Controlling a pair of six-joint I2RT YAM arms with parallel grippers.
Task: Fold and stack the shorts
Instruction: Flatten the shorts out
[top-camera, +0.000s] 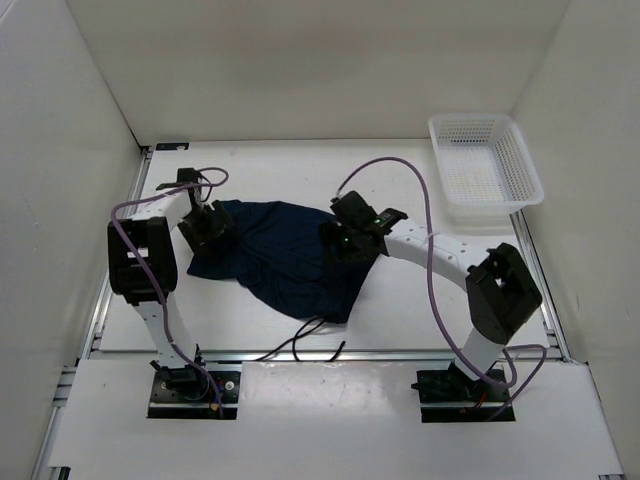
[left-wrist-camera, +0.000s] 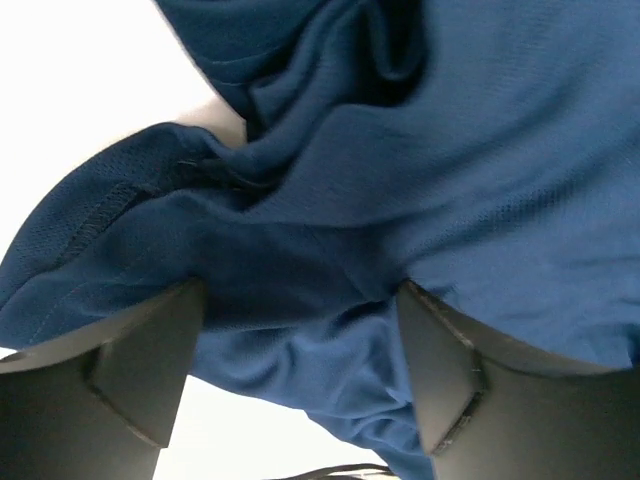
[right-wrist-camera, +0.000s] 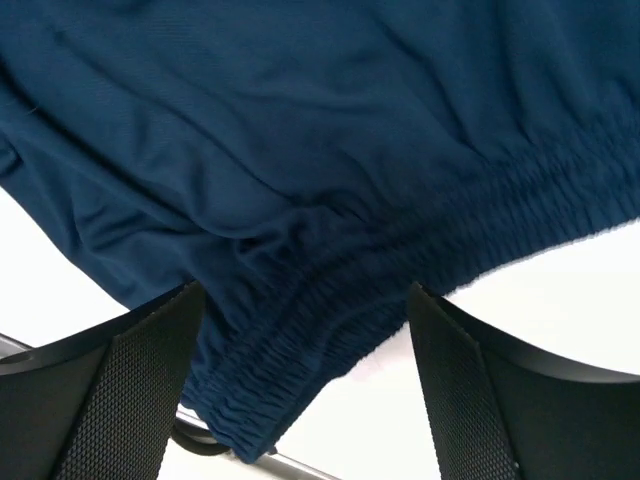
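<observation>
The navy shorts (top-camera: 285, 258) lie crumpled in the middle of the white table, with the drawstring (top-camera: 300, 342) trailing toward the near edge. My left gripper (top-camera: 205, 226) is open at the shorts' left edge; in the left wrist view the rumpled fabric (left-wrist-camera: 330, 250) lies between and beyond the spread fingers (left-wrist-camera: 130, 370). My right gripper (top-camera: 345, 240) is open at the shorts' right side; in the right wrist view the gathered elastic waistband (right-wrist-camera: 330, 320) sits between its spread fingers (right-wrist-camera: 470, 390). Neither gripper is closed on the fabric.
A white mesh basket (top-camera: 485, 165) stands at the far right of the table. White walls enclose the table on three sides. A metal rail (top-camera: 330, 355) runs along the near edge. Purple cables loop above both arms.
</observation>
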